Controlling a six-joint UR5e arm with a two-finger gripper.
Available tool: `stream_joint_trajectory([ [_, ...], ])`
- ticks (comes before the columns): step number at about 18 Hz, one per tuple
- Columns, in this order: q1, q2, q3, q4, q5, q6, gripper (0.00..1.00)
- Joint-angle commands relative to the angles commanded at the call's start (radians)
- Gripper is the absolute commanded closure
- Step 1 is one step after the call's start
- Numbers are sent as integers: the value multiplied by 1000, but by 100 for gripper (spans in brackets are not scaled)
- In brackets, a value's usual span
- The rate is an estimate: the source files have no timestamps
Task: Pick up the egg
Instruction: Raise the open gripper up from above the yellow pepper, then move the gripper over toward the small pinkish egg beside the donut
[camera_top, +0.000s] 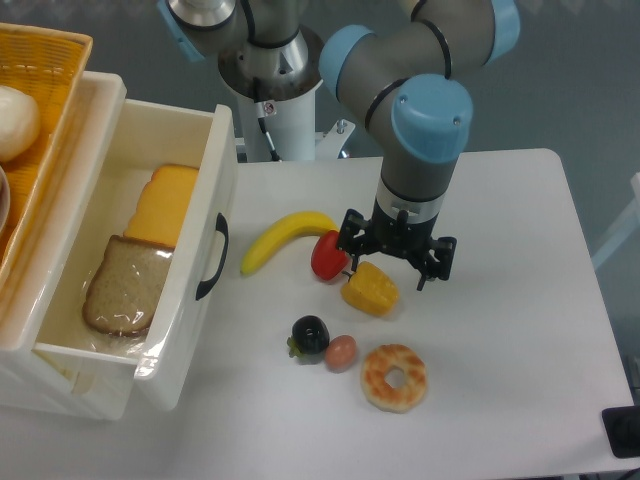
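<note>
The egg (341, 352) is a small pinkish-tan oval lying on the white table, touching the right side of a small dark fruit with a green stem (309, 337) and just left of a donut (394, 377). My gripper (397, 266) points straight down farther back on the table, above and behind a yellow bell pepper (370, 289). Its jaws stand apart and hold nothing. The egg lies in front of the gripper and a little to its left, apart from it and fully visible.
A red tomato (328, 256) and a banana (285, 240) lie left of the gripper. An open white drawer (214, 215) at left holds bread (125, 285) and cheese (165, 205). A yellow basket (45, 60) with a white ball (15, 122) sits at the far left.
</note>
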Motion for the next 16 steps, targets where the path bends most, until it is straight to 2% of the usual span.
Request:
stream_joint_trajectory([
  [2,-3,-8,-25,8,-2,-2,0],
  [6,-6,-51,-19,35,-2,-5,0],
  [9,-6,-107,-12,54,-2,-3,0],
  [13,-12,-159,12,90,-3,0,0],
  [16,-32,-209,60,98,-3,-2,0],
])
